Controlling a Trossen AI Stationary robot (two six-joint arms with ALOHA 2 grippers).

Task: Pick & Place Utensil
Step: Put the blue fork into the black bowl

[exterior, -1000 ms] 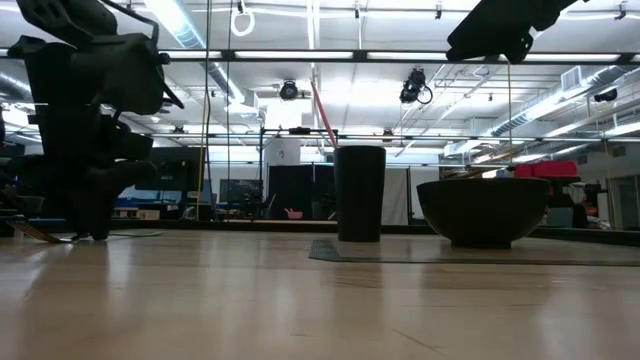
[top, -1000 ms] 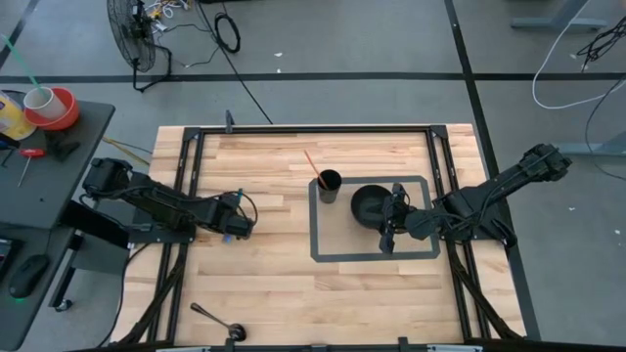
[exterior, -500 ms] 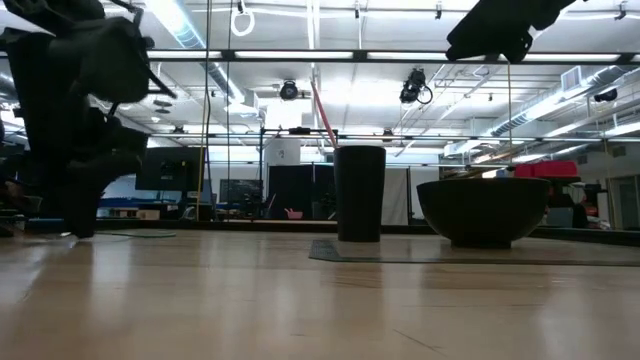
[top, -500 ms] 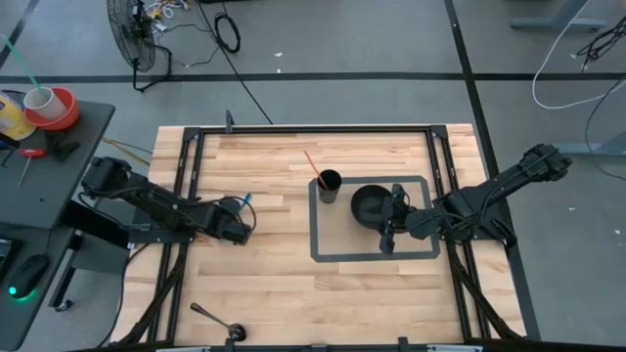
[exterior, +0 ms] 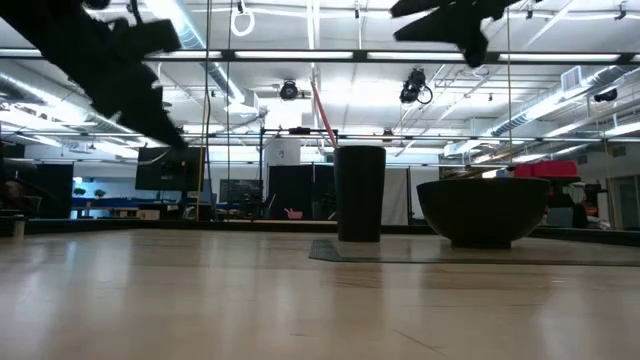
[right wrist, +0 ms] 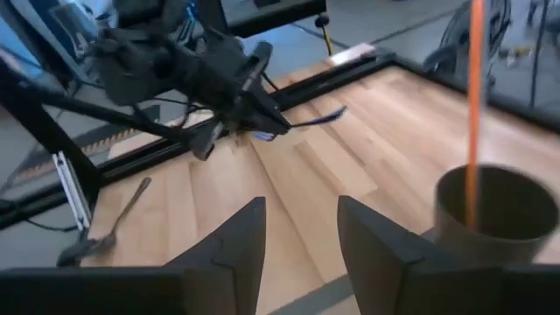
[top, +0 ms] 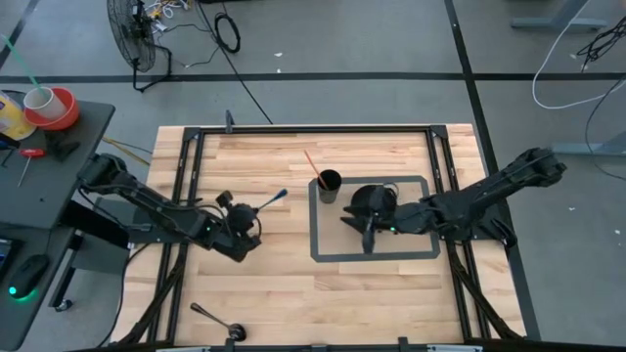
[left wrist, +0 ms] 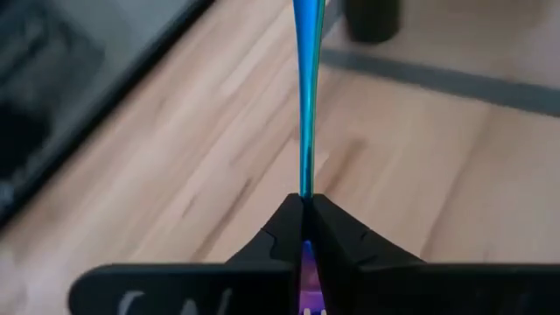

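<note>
Left wrist view: iridescent blue utensil [left wrist: 305, 96] runs off the frame edge, so its working end is not seen; the black cup [left wrist: 372, 19] beyond it is cut by the same edge and blurred. Low view: both arms are clipped at the top, left gripper in frame. Right wrist view: cup [right wrist: 495, 210] and orange stick [right wrist: 475, 105] are both truncated and soft. High view: spoon [top: 217, 320] near the front table edge, bowl end too small to resolve.

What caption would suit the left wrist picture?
Left gripper shut on a blue utensil, held above the wooden table.
</note>
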